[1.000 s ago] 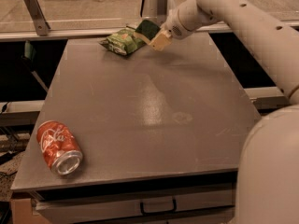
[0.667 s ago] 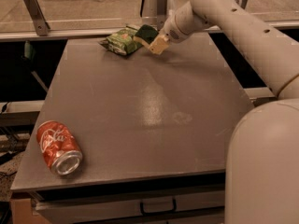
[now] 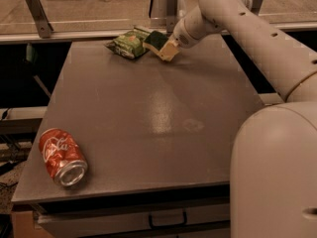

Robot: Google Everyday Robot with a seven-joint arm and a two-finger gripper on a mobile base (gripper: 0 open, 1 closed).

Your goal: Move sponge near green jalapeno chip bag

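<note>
The sponge point(image 3: 155, 39), dark green on top, sits tilted at the table's far edge, touching the right end of the green jalapeno chip bag point(image 3: 129, 42). The bag is crinkled green foil and lies flat at the far centre of the table. My gripper point(image 3: 168, 50) reaches in from the upper right. Its tan fingertips are right against the sponge's right side and it is opening, with the sponge resting on the tabletop. The sponge's pale foam layer is mostly hidden.
A red soda can point(image 3: 62, 155) lies on its side at the near left corner of the grey table point(image 3: 158, 118). A railing and glass barrier point(image 3: 89, 31) run behind the far edge. My arm's white body point(image 3: 277, 172) fills the right foreground.
My gripper and the sponge have come down together, slightly toward the tabletop, staying beside the chip bag. The bag and the can have not moved.
</note>
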